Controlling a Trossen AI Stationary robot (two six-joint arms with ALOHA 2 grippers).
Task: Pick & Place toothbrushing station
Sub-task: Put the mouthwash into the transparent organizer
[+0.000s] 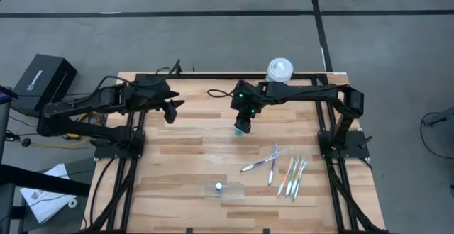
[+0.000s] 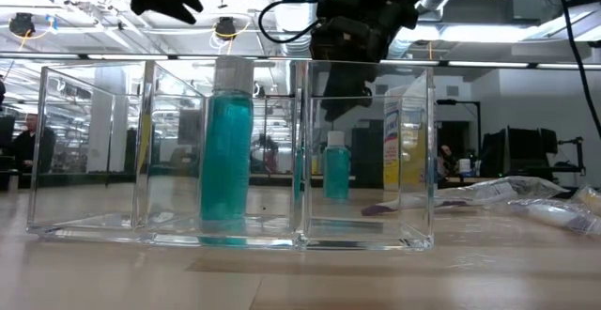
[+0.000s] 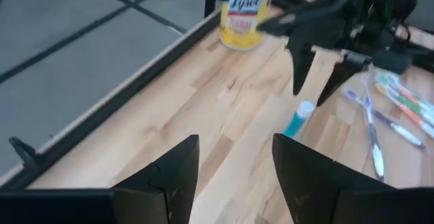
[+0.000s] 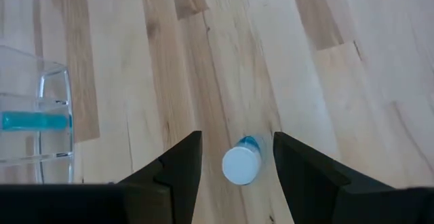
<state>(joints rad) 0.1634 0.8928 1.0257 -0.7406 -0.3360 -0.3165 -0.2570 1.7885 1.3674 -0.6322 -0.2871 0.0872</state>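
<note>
A small teal bottle with a white cap (image 4: 241, 163) stands upright on the wooden table near its middle; it also shows in the left wrist view (image 3: 298, 119). My right gripper (image 4: 237, 139) is open and hangs above it, one finger on either side of the cap, touching nothing. A second teal bottle (image 2: 233, 150) stands in a clear organizer (image 1: 234, 191) near the table's front edge. Several toothbrushes (image 1: 287, 171) lie flat at the front right, by a clear plastic bag (image 2: 521, 193). My left gripper (image 1: 172, 111) is open and empty, raised over the far left of the table.
A yellow Lysol canister with a white lid (image 1: 279, 69) stands at the table's far edge, behind my right arm. The clear organizer (image 2: 94, 141) has several compartments. Bare wood lies between the standing bottle and the organizer. People show in the room beyond the table.
</note>
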